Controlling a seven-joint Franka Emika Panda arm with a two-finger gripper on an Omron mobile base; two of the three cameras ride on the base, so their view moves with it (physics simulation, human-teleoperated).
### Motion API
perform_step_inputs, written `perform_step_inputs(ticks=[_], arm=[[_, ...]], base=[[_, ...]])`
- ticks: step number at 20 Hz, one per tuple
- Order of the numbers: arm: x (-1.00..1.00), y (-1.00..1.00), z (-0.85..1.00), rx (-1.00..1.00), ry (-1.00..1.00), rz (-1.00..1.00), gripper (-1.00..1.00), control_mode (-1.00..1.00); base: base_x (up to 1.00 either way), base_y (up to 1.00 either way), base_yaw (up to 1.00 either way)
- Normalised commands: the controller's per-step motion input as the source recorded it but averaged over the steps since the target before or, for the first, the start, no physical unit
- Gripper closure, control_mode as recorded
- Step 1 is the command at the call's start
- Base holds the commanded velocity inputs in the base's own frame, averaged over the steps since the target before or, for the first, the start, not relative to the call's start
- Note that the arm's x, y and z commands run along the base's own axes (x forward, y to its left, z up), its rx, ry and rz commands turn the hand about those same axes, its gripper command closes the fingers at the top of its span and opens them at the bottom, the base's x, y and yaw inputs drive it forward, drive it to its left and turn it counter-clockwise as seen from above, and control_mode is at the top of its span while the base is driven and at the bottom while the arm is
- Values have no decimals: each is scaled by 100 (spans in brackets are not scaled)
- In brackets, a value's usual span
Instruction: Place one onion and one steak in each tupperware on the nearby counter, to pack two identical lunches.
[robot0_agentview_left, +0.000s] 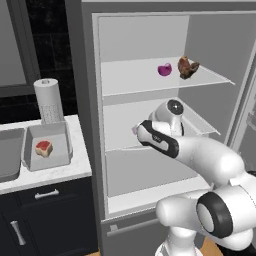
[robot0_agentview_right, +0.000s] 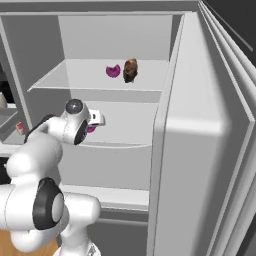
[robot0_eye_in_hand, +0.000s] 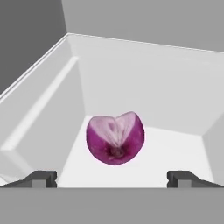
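Observation:
A halved purple onion (robot0_eye_in_hand: 115, 138) lies on a white fridge shelf straight ahead of my gripper (robot0_eye_in_hand: 113, 179). The jaws stand open with nothing between them, a little short of that onion, whose purple edge (robot0_agentview_right: 91, 129) peeks out beside my hand on the middle shelf. On the upper shelf lie another onion (robot0_agentview_left: 164, 69) and a brown steak (robot0_agentview_left: 187, 67). A grey tupperware (robot0_agentview_left: 60, 150) stands on the marble counter (robot0_agentview_left: 50, 175) left of the fridge, with a red steak (robot0_agentview_left: 44, 148) in it.
A paper-towel roll (robot0_agentview_left: 48, 100) stands behind the tupperware. A grey basin-like shape (robot0_agentview_left: 10, 152) sits at the left edge; I cannot tell whether it is a tray or the sink. The open fridge door (robot0_agentview_right: 200, 150) stands close on the right.

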Motion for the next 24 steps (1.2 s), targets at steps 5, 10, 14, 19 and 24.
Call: perform_step_inputs(ticks=[5,10,14,19,24], arm=[[12,2,0,0,13,0,-100,-100],[3,2,-26,0,2,0,-100,-100],[3,4,-19,0,0,0,-100,-100],[13,1,0,0,0,0,-100,-100],[25,0,0,0,1,0,-100,-100]], base=[[0,0,0],[0,0,0],[0,0,0],[0,0,0],[0,0,0]])
